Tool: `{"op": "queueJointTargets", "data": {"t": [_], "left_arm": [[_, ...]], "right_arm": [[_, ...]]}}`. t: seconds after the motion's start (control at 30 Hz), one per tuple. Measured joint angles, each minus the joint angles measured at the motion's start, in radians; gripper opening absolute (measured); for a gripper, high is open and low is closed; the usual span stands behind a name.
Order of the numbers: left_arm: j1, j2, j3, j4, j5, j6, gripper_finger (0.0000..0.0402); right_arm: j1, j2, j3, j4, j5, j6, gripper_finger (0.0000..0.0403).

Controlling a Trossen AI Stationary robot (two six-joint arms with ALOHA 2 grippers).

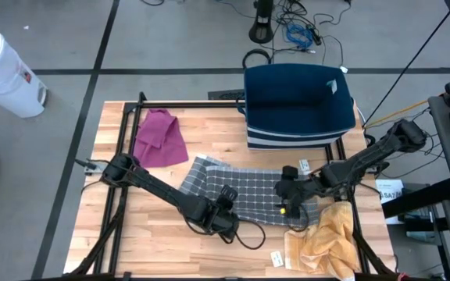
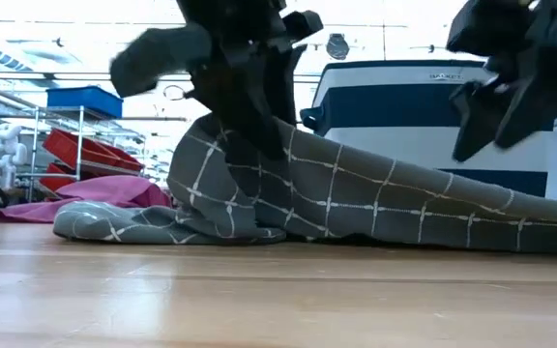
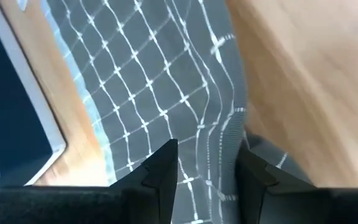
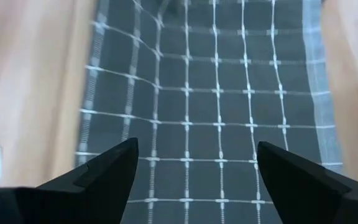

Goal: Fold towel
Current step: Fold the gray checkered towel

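We found the grey checked towel [image 1: 244, 191] lying across the middle of the wooden table [image 1: 116, 242], partly doubled over and rumpled at the end nearest the left arm, with its far end still flat toward the right arm. The left claw [image 1: 226, 209] sat low at the towel's near edge; in its wrist view the two fingers [image 3: 160, 171] stood part-way apart with a ridge of cloth running up between them, but we could not tell whether that cloth was pinched or merely lying in the gap. The right claw [image 4: 194, 171] hovered above the flat checked cloth with its fingers spread wide and nothing in them.

We judged the step in hand to be taking hold of the edges for the next fold. To do it well, we thought each claw should settle on a single layer at a corner rather than on the bunched ridge, since a grip on a thick bunch would drag the lower layers along and skew the fold. The right claw needed to come down squarely over the hem, close firmly, and then move level with the left so the edge travelled straight.

Nearby lay a magenta cloth [image 1: 161, 139], a tan cloth [image 1: 328, 234] and a dark blue bin [image 1: 299, 105]; the tan cloth lay just beside the towel's right end, so we would have kept the lift clear of it.
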Motion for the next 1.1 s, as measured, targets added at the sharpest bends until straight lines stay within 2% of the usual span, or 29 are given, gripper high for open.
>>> {"op": "queueJointTargets", "data": {"t": [0.17,0.27,0.4,0.5,0.63,0.9,1.0,1.1], "left_arm": [[-0.037,-0.003,0.011,-0.055,-0.013,-0.031,0.0120],[-0.056,-0.003,0.017,-0.206,-0.082,-0.083,0.0120],[-0.079,-0.007,0.021,-0.407,-0.209,-0.232,0.0120],[-0.079,-0.017,0.022,-0.479,-0.182,-0.354,0.0120],[-0.081,-0.017,0.021,-0.475,-0.144,-0.394,0.0120],[-0.118,-0.117,0.021,-0.280,-0.187,-0.322,0.0120],[-0.121,-0.166,0.021,-0.280,-0.192,-0.332,0.0120],[-0.116,-0.197,0.021,-0.354,-0.191,-0.395,0.0120]], "right_arm": [[-0.041,0.118,0.000,0.003,-0.009,-0.031,0.0315],[-0.060,0.184,0.000,0.009,-0.044,-0.044,0.0314],[-0.068,0.251,0.000,0.024,-0.057,-0.057,0.0314],[-0.067,0.275,0.000,0.047,-0.062,-0.065,0.0314],[-0.067,0.286,0.000,0.056,-0.082,-0.062,0.0314],[-0.074,0.284,-0.028,0.065,-0.112,-0.021,0.0313],[-0.073,0.285,-0.034,0.059,-0.117,-0.016,0.0313],[-0.073,0.284,-0.035,0.024,-0.127,-0.015,0.0313]]}}
